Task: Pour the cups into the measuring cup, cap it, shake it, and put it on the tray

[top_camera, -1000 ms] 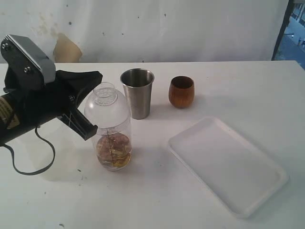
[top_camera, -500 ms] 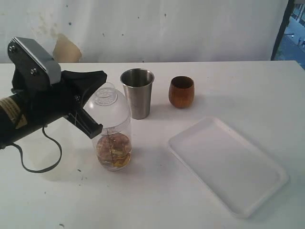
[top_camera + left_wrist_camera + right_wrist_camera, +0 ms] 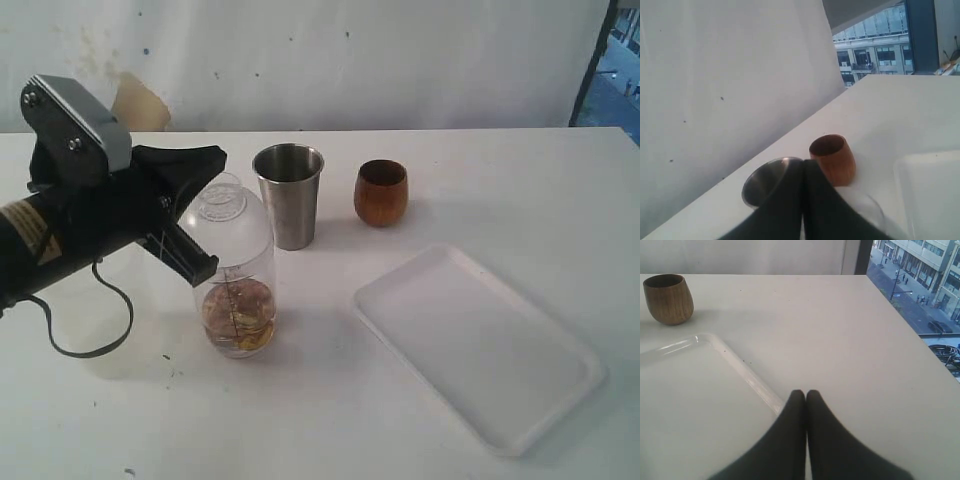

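The measuring cup (image 3: 238, 300) stands left of centre with brown bits in its bottom, and the clear domed cap (image 3: 222, 215) sits on it. My left gripper (image 3: 205, 165) is shut and empty, beside and just above the cap's left side. In the left wrist view its closed tips (image 3: 804, 162) lie in front of the steel tumbler (image 3: 762, 180) and the wooden cup (image 3: 834, 160). The tumbler (image 3: 289, 195) and wooden cup (image 3: 381, 192) stand upright behind. My right gripper (image 3: 801, 392) is shut, empty, short of the white tray. The tray (image 3: 475, 345) lies at the right.
A tan paper-like piece (image 3: 138, 103) leans on the wall at the back left. A black cable (image 3: 90, 345) loops on the table under the left arm. The table's right edge (image 3: 900, 315) drops off towards a window.
The left arm has moved slightly right and up, bringing its closed fingers closer to the cap. The cups, tray and capped measuring cup have not moved.
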Controlling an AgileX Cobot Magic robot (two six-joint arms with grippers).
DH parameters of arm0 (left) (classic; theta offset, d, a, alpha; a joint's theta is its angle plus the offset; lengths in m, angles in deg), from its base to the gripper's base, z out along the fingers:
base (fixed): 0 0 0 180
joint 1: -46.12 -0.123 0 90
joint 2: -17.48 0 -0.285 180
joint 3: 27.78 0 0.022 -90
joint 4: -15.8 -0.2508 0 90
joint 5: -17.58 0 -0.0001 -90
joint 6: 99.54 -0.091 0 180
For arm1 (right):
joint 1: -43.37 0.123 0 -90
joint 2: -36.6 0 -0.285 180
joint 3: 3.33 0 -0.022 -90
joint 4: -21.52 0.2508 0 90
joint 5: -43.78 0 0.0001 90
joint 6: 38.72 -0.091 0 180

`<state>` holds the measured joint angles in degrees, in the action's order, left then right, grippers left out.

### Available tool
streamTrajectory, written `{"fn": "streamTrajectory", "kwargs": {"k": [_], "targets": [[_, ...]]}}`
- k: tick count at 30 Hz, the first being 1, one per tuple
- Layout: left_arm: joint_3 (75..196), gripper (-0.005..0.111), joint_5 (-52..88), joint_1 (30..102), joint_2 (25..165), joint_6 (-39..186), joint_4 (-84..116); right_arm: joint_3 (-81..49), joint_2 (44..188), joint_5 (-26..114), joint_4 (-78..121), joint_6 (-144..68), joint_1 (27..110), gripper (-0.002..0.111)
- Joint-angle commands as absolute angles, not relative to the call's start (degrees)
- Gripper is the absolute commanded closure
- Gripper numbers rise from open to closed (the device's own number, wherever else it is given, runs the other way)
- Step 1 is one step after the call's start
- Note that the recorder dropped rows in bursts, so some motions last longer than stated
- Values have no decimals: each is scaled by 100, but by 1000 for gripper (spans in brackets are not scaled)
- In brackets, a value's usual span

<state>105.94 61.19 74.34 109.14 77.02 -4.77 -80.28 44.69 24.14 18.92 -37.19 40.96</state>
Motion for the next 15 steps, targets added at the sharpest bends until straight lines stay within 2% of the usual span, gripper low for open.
{"fn": "streamTrajectory", "kwargs": {"k": [1,15], "targets": [[10503,107,5144,7425,11028,7768,-488,-8055,4439,2433,1871,-3739,4053,108],[10450,107,4947,7425,11321,7858,-488,-8055,4439,2433,1871,-3841,4053,108]]}}
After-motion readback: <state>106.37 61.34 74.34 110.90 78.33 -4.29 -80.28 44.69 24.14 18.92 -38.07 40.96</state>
